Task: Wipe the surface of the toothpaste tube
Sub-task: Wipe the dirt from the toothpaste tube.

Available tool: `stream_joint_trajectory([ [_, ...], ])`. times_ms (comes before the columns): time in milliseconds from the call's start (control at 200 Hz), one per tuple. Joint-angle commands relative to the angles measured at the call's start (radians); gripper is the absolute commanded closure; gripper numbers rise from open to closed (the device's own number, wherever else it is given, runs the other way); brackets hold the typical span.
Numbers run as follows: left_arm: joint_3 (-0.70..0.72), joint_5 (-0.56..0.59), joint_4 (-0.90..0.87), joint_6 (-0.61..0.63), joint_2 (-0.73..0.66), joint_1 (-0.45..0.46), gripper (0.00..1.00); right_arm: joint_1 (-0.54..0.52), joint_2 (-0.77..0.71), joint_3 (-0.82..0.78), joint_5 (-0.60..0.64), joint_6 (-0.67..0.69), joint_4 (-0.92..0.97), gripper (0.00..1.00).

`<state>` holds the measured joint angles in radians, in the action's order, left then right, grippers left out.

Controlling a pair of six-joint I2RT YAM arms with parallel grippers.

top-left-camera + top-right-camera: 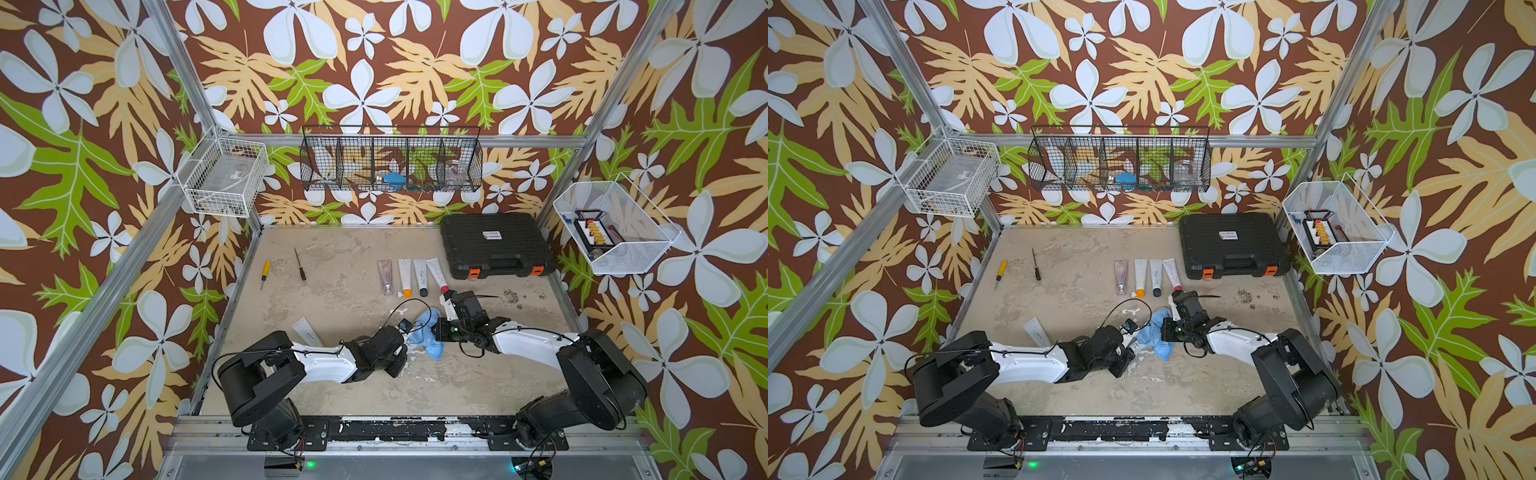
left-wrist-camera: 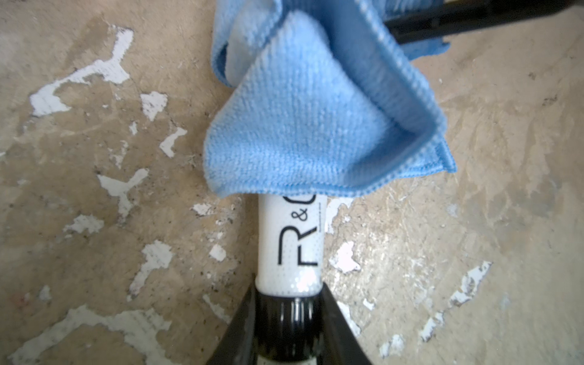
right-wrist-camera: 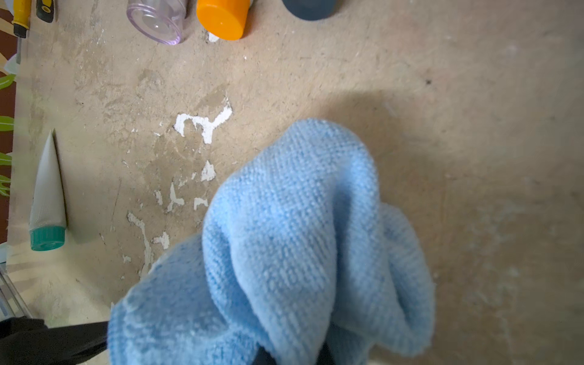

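My left gripper [image 2: 289,303] is shut on the black cap end of a white toothpaste tube [image 2: 290,240] with black "R&O" lettering, held low over the table. A blue cloth [image 2: 316,110] drapes over the tube's far end and hides it. My right gripper [image 3: 290,354] is shut on that bunched cloth [image 3: 284,237], its fingers mostly buried in the folds. In both top views the grippers meet at mid-table: left gripper [image 1: 405,348], cloth [image 1: 428,332] [image 1: 1156,332], right gripper [image 1: 435,329]. A short piece of the tube [image 1: 1136,344] shows beside the cloth.
Several other tubes [image 1: 411,274] lie in a row behind the grippers. A black case [image 1: 494,249] sits at the back right. Another white tube with a green cap [image 3: 47,196] lies at the left [image 1: 305,330]. Two screwdrivers [image 1: 264,274] [image 1: 300,264] lie at the back left. Wire baskets [image 1: 390,160] hang on the walls.
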<state>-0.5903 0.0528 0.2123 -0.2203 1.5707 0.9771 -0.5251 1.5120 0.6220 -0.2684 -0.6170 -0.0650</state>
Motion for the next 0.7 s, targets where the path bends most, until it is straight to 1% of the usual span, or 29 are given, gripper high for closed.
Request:
stream_joint_trajectory([
  [0,-0.003,-0.016,0.028,0.009,0.004,0.002,0.83,-0.020,0.016,-0.019,0.002,-0.027,-0.025,1.00],
  [330,-0.008,0.012,0.042,-0.005,0.027,-0.001,0.84,-0.127,0.028,-0.071,-0.034,-0.122,-0.110,1.00],
  [475,-0.008,0.013,0.048,-0.009,0.031,-0.005,0.84,-0.174,0.036,-0.059,-0.050,-0.161,-0.133,1.00],
  [696,-0.006,0.000,0.052,-0.008,0.031,-0.014,0.84,-0.210,0.055,-0.035,-0.083,-0.192,-0.164,1.00],
])
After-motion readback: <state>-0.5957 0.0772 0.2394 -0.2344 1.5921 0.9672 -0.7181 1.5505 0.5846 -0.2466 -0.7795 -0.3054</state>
